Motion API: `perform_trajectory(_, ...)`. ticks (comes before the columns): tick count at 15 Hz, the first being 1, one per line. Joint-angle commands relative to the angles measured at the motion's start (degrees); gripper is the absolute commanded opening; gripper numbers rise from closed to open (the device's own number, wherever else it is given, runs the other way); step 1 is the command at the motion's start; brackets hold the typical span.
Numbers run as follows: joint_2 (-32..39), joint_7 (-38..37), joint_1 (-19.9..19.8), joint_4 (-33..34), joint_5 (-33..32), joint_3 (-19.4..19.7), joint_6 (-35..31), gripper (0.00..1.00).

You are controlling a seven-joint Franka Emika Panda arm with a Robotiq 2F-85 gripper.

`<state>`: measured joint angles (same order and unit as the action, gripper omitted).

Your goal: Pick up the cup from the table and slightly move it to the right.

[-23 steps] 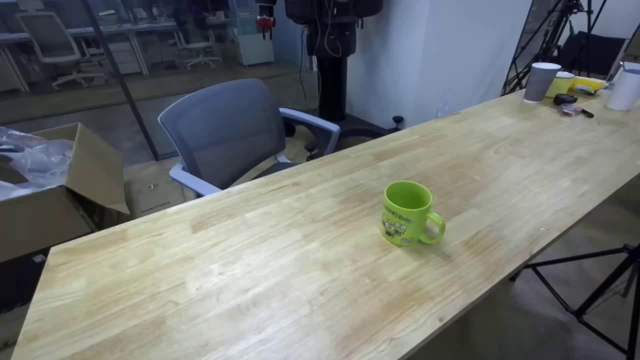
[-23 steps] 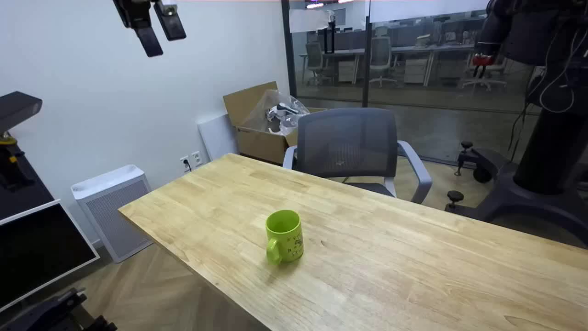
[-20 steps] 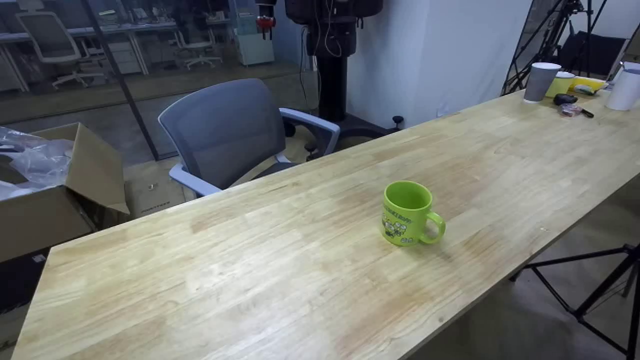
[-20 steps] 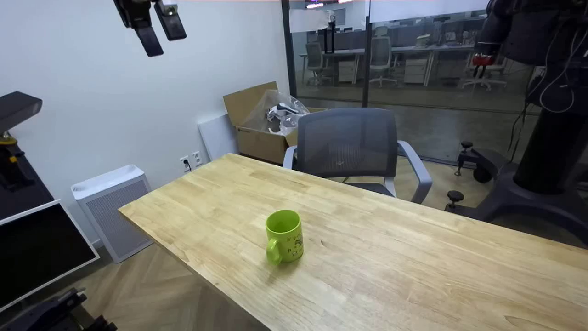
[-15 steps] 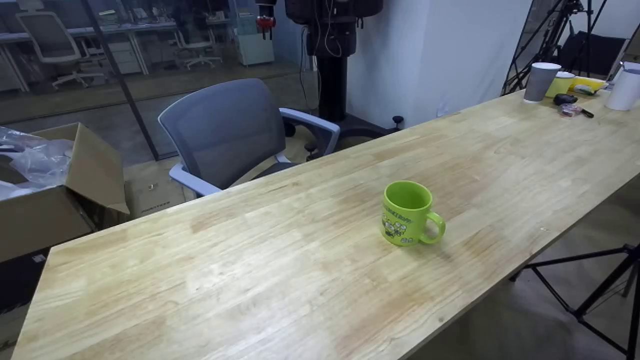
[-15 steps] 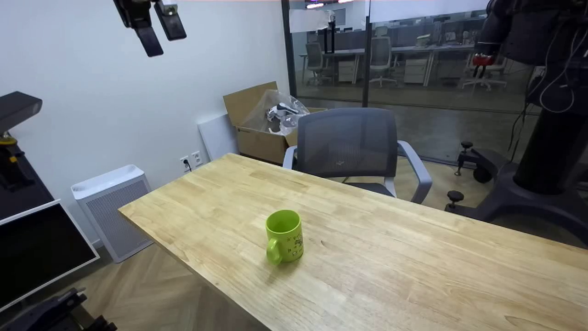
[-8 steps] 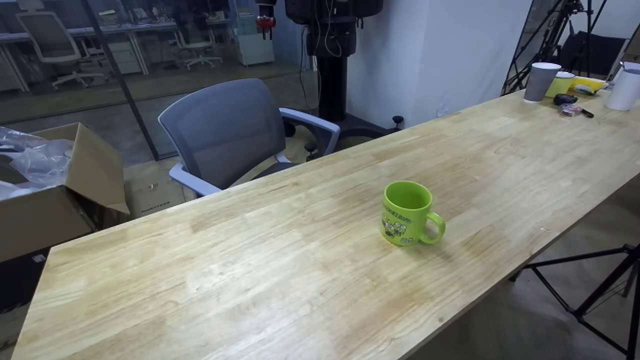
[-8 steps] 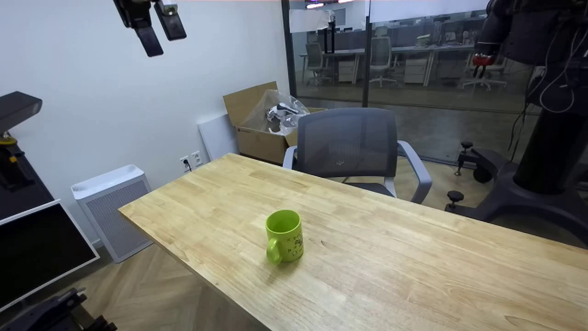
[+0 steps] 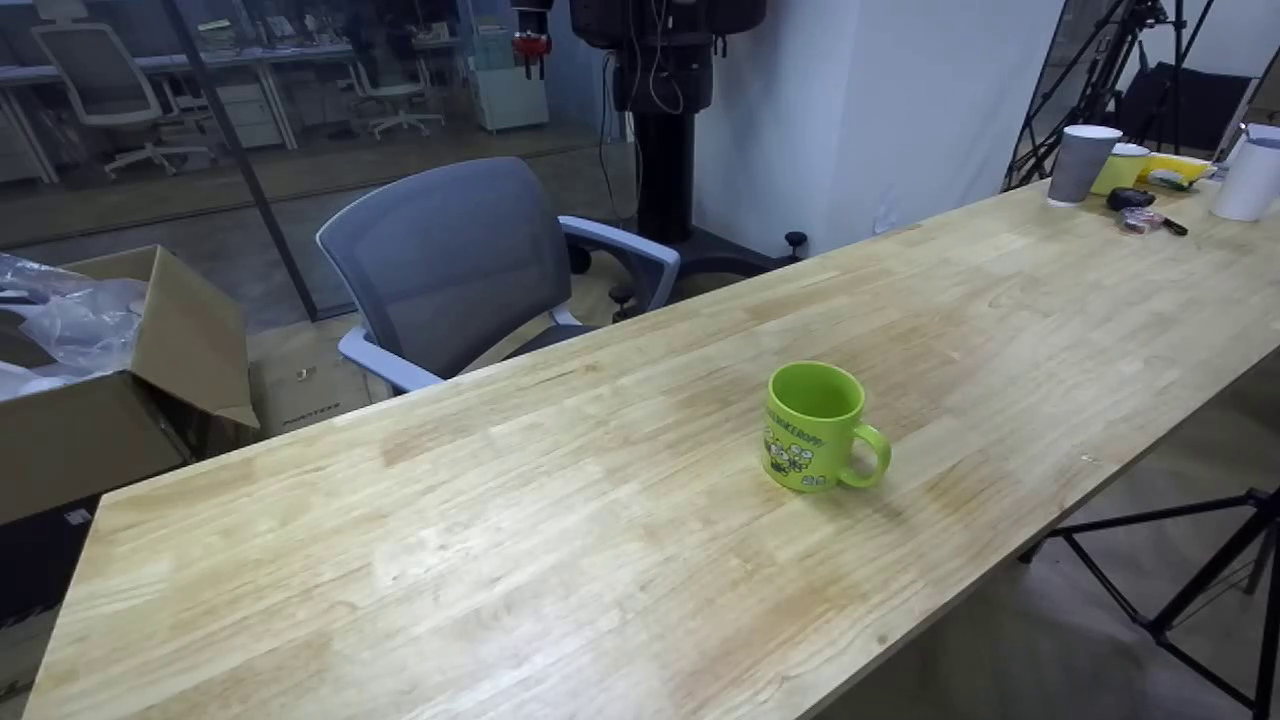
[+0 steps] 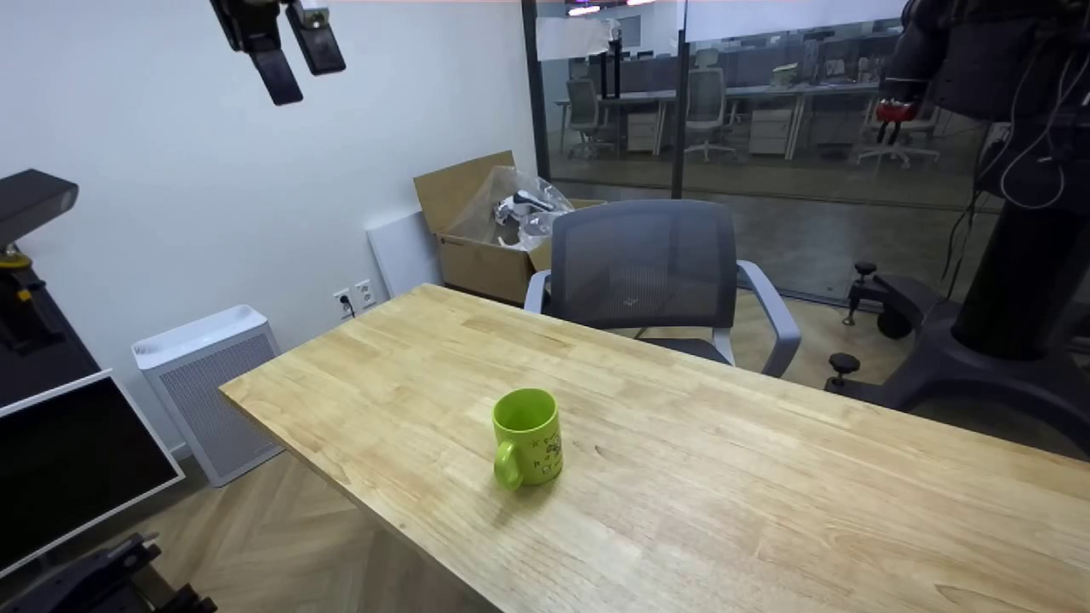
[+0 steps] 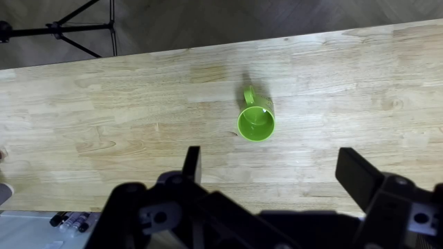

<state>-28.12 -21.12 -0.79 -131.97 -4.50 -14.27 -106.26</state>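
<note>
Wrist view: the black 2-fingered pincer (image 11: 270, 157) is gaping wide; reaching is seemingly pending, calling for lowering around the lime-green handled mug (image 11: 256, 119) standing on the light-wood tabletop (image 11: 138, 114).

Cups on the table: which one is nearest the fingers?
The lime-green mug, standing alone; the wrist view shows it ahead of the parted fingers. In an exterior view the grey cup, yellow-green cup and white cup stand grouped well away.
</note>
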Motion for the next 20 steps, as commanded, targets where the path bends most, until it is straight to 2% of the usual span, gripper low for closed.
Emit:
perform_trajectory(1, 0.21, -0.5, 1.34, 0.17, -0.57, 1.1, 0.22, 1.0)
perform_trajectory(4, 1.1, 0.23, 1.69, 1.06, -0.59, 1.33, -0.17, 1.0)
perform_trajectory(8, 5.62, 2.18, 1.13, 2.58, -2.92, 2.02, -8.81, 1.0)
perform_trajectory(11, 11.88, 3.57, 0.57, 5.16, -5.14, 2.99, -15.4, 1.0)
perform_trajectory(14, 19.61, 5.6, 0.86, 8.87, -4.4, 4.79, -19.62, 1.0)
perform_trajectory(20, 33.56, 5.65, 2.03, 15.29, -3.1, 7.56, -21.12, 1.0)
